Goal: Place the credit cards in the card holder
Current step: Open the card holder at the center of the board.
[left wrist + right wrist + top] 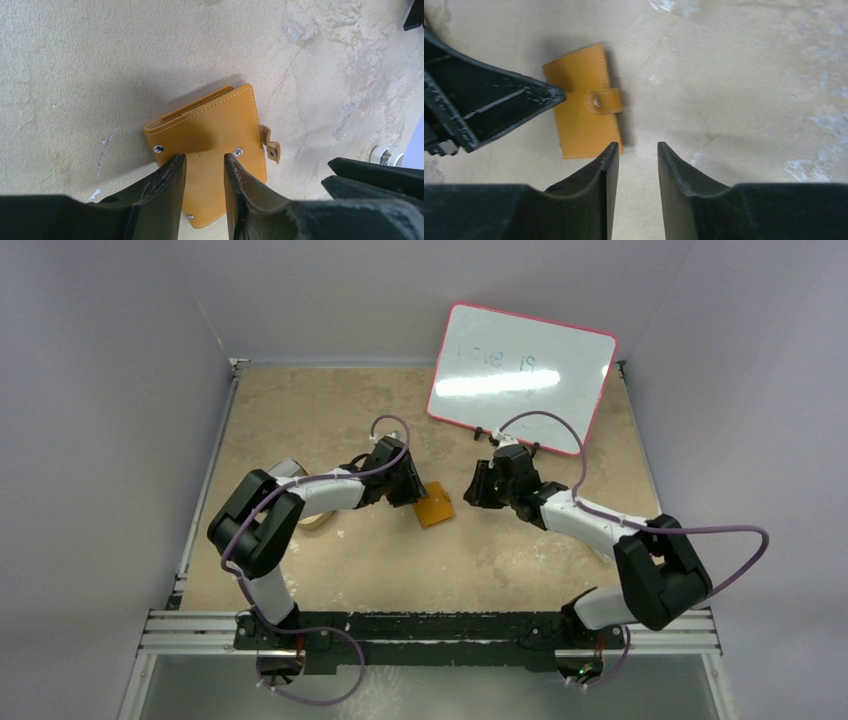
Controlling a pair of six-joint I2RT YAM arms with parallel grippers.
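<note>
The card holder (434, 504) is an orange-brown folded wallet lying flat on the table between my two grippers. In the left wrist view the card holder (215, 125) shows its snap tab curling off its right edge. My left gripper (205, 159) is open, its fingertips right over the wallet's near half, with nothing between them. In the right wrist view the card holder (581, 115) lies at the upper left. My right gripper (637, 146) is open and empty over bare table just right of it. In the top view the left gripper (410, 490) and right gripper (472, 490) flank the wallet. No credit cards are in view.
A white board with a pink rim (520, 375) leans at the back right of the table. A pale round object (312, 518) lies partly hidden under my left arm. The table (420, 570) is beige and scuffed, with walls on three sides.
</note>
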